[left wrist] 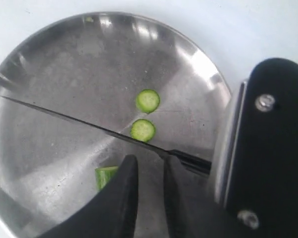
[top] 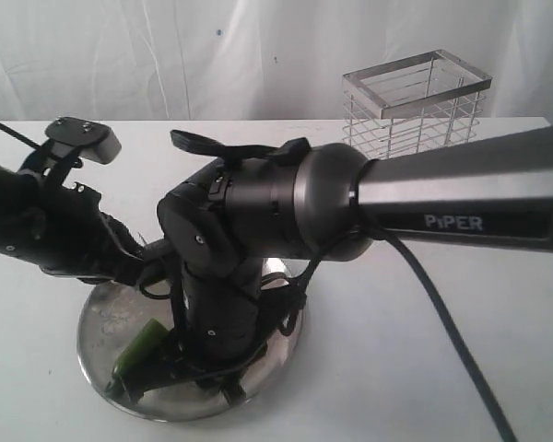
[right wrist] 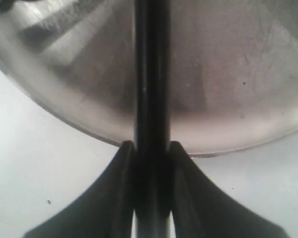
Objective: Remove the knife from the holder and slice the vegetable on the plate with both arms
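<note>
Your right claw [right wrist: 151, 146] is pinching the black handle of the knife [right wrist: 151, 74], with one finger pressed against each side. The handle runs straight out over the rim of the plate [right wrist: 228, 136].

Your left claw [left wrist: 150, 158] has its fingers drawn close together with only a thin gap between them, and nothing shows in that gap. The cut end of the vegetable [left wrist: 105, 176] peeks out beside one finger. I cannot tell whether the claw is pinning the vegetable or only hovering at it (the fingers hide the contact).

The blade lies as a thin dark line across the plate, passing just in front of the left fingertips. On its far side lie two round slices. One slice [left wrist: 142, 130] is just beside the edge and the other slice [left wrist: 147, 100] is a little further off. Both are flat on the metal, pale green inside.

The wire holder [top: 415, 101] stands well apart at the back of the white counter [top: 442, 359], with no knife showing in it.

By my reading, the fetching step is done and the slicing is over. Two cuts are made and a fair length of vegetable is uncut. What's left for you is to lay the knife down and draw the arms back.
</note>
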Controlling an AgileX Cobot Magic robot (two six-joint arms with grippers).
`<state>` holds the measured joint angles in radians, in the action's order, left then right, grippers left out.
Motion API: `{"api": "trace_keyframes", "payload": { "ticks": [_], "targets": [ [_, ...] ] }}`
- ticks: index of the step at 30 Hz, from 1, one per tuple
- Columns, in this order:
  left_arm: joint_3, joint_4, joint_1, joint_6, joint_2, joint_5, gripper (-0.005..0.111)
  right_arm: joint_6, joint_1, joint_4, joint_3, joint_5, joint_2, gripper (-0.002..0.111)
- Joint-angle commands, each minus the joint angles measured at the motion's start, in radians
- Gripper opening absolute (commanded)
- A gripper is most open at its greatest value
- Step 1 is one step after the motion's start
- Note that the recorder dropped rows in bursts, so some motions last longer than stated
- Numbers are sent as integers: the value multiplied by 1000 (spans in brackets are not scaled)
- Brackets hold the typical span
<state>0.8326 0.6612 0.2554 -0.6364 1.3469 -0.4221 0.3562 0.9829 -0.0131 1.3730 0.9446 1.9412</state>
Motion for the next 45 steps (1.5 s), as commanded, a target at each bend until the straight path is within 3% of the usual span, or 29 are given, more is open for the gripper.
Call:
{"api": "trace_keyframes", "payload": {
  "ticks": [1, 8, 17, 26, 34, 45],
  "targets": [
    [-61, 24, 5, 12, -145, -1, 23, 10, 8, 13, -25, -10, -47, 0],
    [-167, 28, 5, 55, -410, -14, 0, 32, 17, 13, -165, -82, -107, 0],
    [-232, 34, 5, 187, -737, -20, 0, 67, -2, 13, -257, -286, -149, 0],
    [-368, 48, 5, 221, -955, -57, 0, 33, -129, -112, -257, -431, -149, 0],
    [-517, 107, 5, 255, -1083, 61, 0, -292, -192, -483, -254, -466, -85, 0],
    [-565, 94, 5, 240, -1148, 60, 0, -356, -195, -518, -240, -492, 5, 0]
  ]
}}
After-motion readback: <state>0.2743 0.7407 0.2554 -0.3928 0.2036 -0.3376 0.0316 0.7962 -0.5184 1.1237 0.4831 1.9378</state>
